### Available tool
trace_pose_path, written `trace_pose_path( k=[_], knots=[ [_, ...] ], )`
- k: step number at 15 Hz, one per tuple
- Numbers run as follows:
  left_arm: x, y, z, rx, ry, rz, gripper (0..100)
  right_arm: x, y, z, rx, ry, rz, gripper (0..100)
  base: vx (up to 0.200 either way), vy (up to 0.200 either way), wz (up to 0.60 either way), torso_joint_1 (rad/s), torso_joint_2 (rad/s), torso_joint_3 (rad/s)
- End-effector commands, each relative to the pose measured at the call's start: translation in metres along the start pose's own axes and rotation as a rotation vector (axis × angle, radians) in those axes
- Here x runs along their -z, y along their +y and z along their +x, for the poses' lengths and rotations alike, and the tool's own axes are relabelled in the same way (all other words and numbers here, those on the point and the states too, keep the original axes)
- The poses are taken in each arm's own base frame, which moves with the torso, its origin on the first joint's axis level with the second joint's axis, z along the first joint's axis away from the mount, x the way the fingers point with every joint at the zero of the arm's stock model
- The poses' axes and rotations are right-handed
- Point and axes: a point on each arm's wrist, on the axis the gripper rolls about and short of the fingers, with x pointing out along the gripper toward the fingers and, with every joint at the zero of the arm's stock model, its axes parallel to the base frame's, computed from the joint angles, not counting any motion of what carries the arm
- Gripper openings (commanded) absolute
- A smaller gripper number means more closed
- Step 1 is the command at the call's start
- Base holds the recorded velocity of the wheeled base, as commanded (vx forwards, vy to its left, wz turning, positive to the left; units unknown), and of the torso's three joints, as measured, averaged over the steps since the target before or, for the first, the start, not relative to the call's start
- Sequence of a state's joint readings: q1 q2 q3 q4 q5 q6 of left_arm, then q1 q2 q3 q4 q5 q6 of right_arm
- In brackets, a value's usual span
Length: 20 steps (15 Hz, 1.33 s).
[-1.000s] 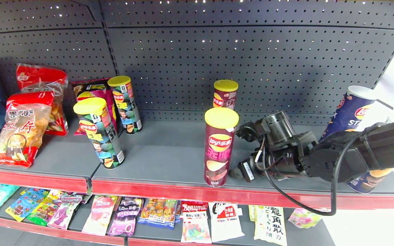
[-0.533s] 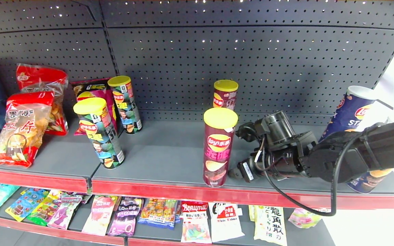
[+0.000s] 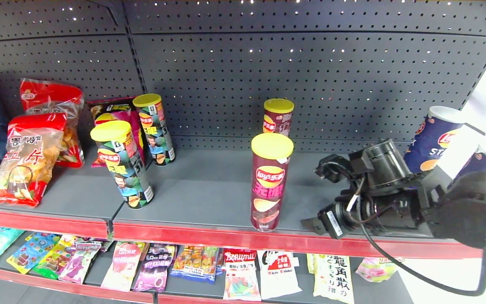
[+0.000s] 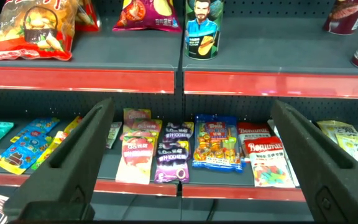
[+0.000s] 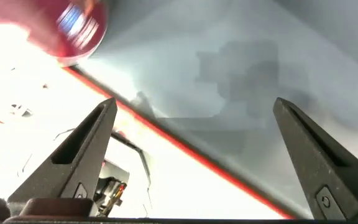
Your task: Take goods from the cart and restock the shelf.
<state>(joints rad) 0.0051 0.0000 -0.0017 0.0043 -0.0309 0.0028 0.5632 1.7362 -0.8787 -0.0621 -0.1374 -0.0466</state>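
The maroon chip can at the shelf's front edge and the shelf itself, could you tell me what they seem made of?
Maroon chip can: likely cardboard tube with glossy printed wrap, light sheen; yellow lid looks matte plastic. Shelf: probably painted metal, matte grey, perforated back.

Head looks down at shelf (image 3: 209, 198); wrists, seemingly, closer.
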Motion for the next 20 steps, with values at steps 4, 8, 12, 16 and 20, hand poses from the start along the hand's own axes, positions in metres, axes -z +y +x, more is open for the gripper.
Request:
trace_pose_path(
  k=[4,8,12,16,20],
  knots=[
    [0.0,0.0,0.0,-0.001,0.001,0.0,100,0.048,-0.016,-0.109,-0.043,-0.217,-0.021,100,0.0,0.0,0.0,0.0,0.0,0.0],
    [0.0,0.0,0.0,-0.001,0.001,0.0,100,0.073,-0.024,-0.174,-0.059,-0.45,-0.002,100,0.0,0.0,0.0,0.0,0.0,0.0],
    [0.0,0.0,0.0,-0.001,0.001,0.0,100,0.102,-0.031,-0.197,0.026,-0.548,0.051,100,0.0,0.0,0.0,0.0,0.0,0.0],
    [0.0,0.0,0.0,-0.001,0.001,0.0,100,0.143,-0.03,-0.209,0.13,-0.614,0.099,100,0.0,0.0,0.0,0.0,0.0,0.0],
    [0.0,0.0,0.0,-0.001,0.001,0.0,100,0.189,-0.019,-0.213,0.281,-0.69,0.175,100,0.0,0.0,0.0,0.0,0.0,0.0]
  ],
)
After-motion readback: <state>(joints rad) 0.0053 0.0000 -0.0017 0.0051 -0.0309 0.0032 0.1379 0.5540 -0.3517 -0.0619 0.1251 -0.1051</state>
